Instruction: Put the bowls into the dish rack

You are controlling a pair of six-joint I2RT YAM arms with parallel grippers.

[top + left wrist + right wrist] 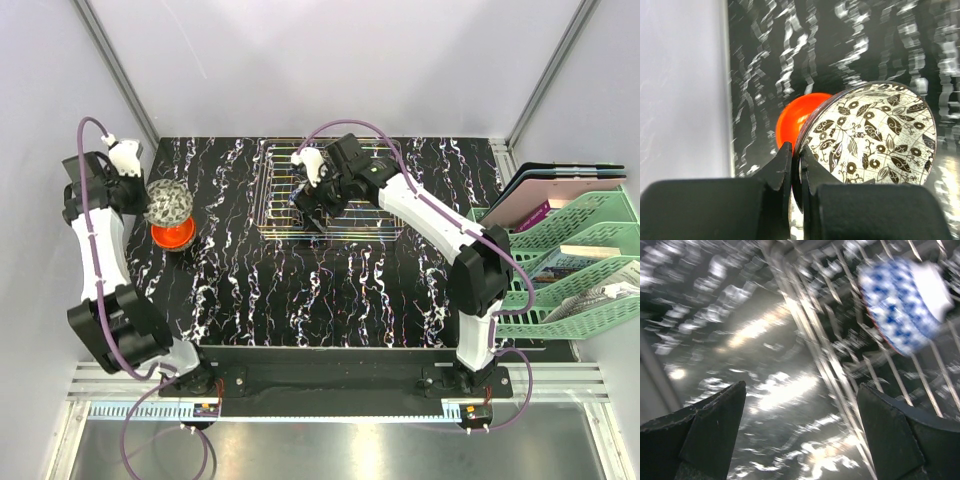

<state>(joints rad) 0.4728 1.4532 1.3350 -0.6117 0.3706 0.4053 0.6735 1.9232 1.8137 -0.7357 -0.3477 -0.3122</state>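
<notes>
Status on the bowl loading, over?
Left gripper shut on patterned bowl rim, beside orange bowl, left of dish rack. Right gripper open over rack, blue bowl lying in it. Right arm crowds the rack.

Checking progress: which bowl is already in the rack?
The blue-and-white patterned bowl, lying in the silvery wire dish rack; the black-and-white leaf-print bowl is in the left gripper, the orange bowl on the table.
</notes>
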